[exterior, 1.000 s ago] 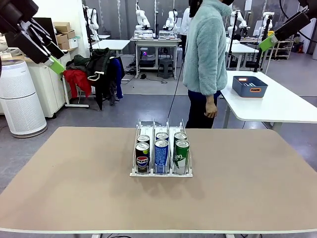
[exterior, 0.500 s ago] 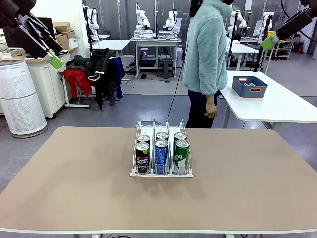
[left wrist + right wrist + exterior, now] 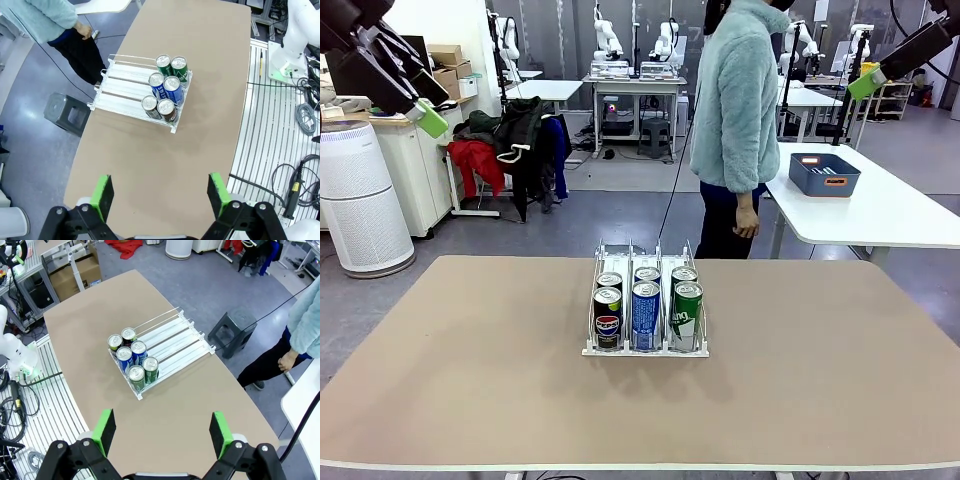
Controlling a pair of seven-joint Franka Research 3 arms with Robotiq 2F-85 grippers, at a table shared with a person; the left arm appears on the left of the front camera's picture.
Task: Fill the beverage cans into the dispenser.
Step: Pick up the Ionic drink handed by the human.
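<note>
The left gripper hangs high above the counter with its jaws spread wide and nothing between its green pads. It touches nothing. In the front view it sits at about 10 o'clock from the dispenser. The right gripper is likewise wide open, empty and well clear of everything, up at about 2 o'clock.

The dispenser stands near the middle of the tan counter. Its 3 lanes run from 12 o'clock to 6 o'clock, with the raised lip at the 6 o'clock end. 6 beverage cans stand upright in it, 2 per lane, packed against the lip. The pairs are black in the 9 o'clock lane, blue in the middle and green in the 3 o'clock lane. The 12 o'clock half of each lane is bare.

Beyond the counter's far edge, at about 12 o'clock, a person in a pale fleece jacket stands side-on, one hand hanging down. At 2 o'clock a white table carries a dark blue bin. At 10 o'clock are a white cylindrical air purifier and a rack of jackets. A dark stool stands on the grey floor by the counter's far edge.
</note>
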